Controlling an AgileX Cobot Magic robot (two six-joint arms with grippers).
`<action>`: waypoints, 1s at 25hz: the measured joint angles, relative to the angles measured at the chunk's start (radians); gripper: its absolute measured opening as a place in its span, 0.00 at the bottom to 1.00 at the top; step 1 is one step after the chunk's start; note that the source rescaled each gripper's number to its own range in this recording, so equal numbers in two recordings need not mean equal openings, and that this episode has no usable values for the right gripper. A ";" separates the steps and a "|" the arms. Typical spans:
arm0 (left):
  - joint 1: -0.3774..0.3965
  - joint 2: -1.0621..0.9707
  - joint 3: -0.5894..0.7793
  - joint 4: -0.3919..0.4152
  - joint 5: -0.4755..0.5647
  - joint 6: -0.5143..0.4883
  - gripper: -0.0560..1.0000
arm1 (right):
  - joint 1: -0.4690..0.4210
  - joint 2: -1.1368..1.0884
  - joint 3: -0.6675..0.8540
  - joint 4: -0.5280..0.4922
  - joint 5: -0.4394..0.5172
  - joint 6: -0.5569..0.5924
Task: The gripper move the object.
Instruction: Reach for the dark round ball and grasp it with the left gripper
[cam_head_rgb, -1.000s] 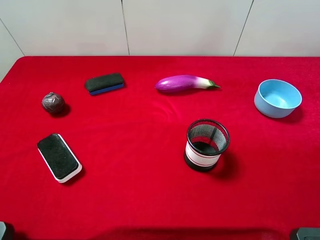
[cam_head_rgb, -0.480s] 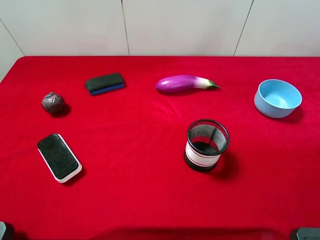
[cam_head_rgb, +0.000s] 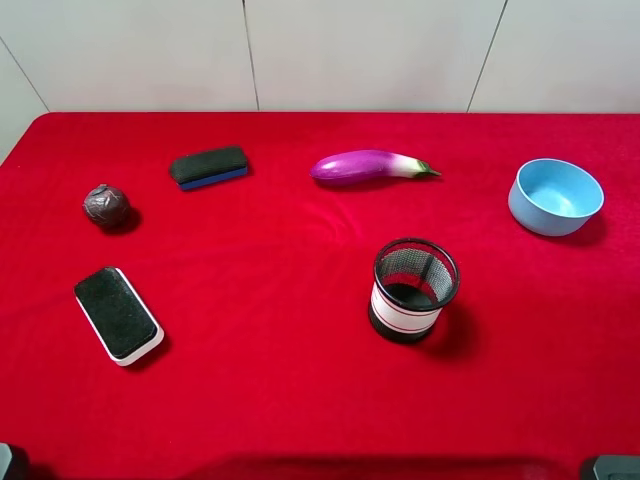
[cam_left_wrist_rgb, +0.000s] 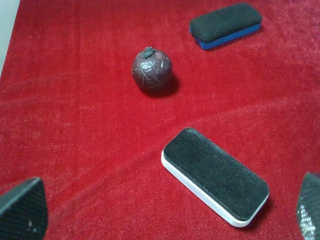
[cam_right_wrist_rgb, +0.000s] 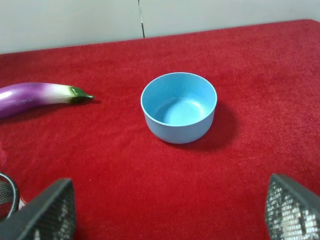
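Red velvet-like cloth covers the worktop (cam_head_rgb: 300, 400), with pale wall panels behind its far edge. The object (cam_head_rgb: 106, 205), a small dark wrinkled ball with its stem stub on top, rests on the cloth at the far left, clear of everything around it. The left claw (cam_left_wrist_rgb: 166, 209) has its two mesh-padded fingers spread wide apart with nothing between them. The right claw (cam_right_wrist_rgb: 169, 209) is likewise spread and empty, and faces the blue bowl (cam_right_wrist_rgb: 179, 106) at the far right. The relation governing the coming move is as follows: the object lies ahead of the left claw, farther across the worktop, and the left arm is judged much the nearer of the two. The white-backed eraser (cam_left_wrist_rgb: 215, 181) lies just ahead of the left claw, a little to the right of the line to the object. The reach should therefore pass to its left or above it. The blue-backed eraser (cam_head_rgb: 209, 166) lies to the right of the object and slightly farther away, well apart from it. The object is near-round, so no long axis constrains the angle of approach. The eggplant (cam_head_rgb: 368, 165) and the mesh cup (cam_head_rgb: 414, 289) stand well to the right and are not involved. No brand, label or legible writing appears on any item; the white band on the mesh cup carries thin lines only.
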 joint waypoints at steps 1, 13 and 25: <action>0.000 0.000 -0.005 0.000 0.000 0.000 1.00 | 0.000 0.000 0.000 0.000 0.000 0.000; 0.000 0.291 -0.159 0.000 -0.001 0.000 0.98 | 0.000 0.000 0.000 0.000 0.000 0.000; 0.000 0.682 -0.308 0.000 0.001 -0.002 0.98 | 0.000 0.000 0.000 0.000 0.000 0.000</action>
